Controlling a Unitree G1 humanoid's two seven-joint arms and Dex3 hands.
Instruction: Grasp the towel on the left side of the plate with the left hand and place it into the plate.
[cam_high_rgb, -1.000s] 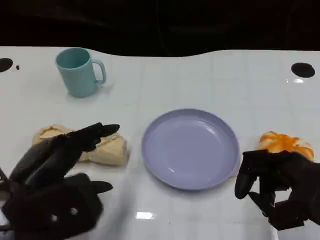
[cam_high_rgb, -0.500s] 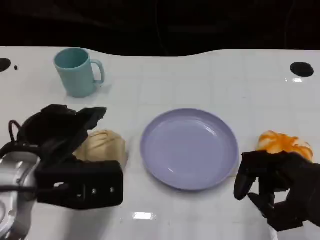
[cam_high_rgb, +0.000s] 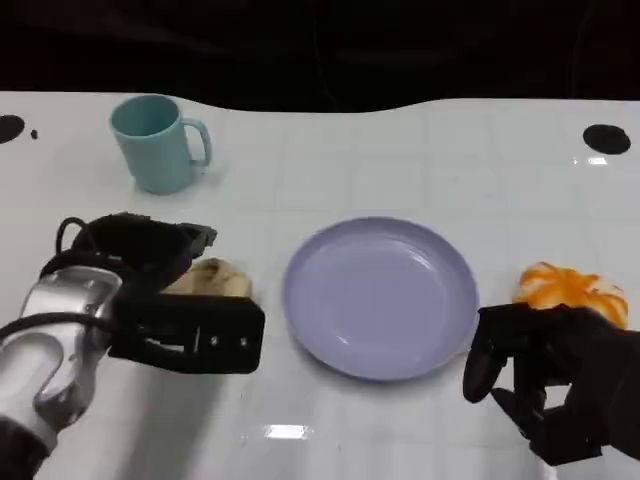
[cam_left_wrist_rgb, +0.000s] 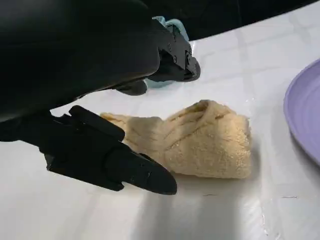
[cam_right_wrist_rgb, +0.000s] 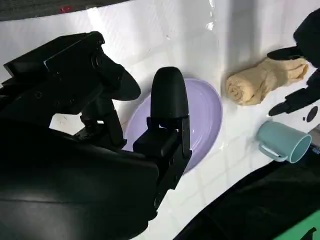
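The black left hand (cam_high_rgb: 150, 290) hangs over the rolled beige terry towel (cam_left_wrist_rgb: 200, 142), fingers (cam_left_wrist_rgb: 127, 170) spread to either side of it and not closed on it. The black right hand (cam_high_rgb: 545, 375) hovers near the plate's right edge, fingers nearly closed, holding nothing. The glossy white tabletop (cam_high_rgb: 400, 160) carries everything. The round lavender plate (cam_high_rgb: 380, 297) sits mid-table, with the towel lying just left of it. Farther back stands a teal mug (cam_high_rgb: 155, 142); an orange-and-white object (cam_high_rgb: 570, 288) lies right of the plate.
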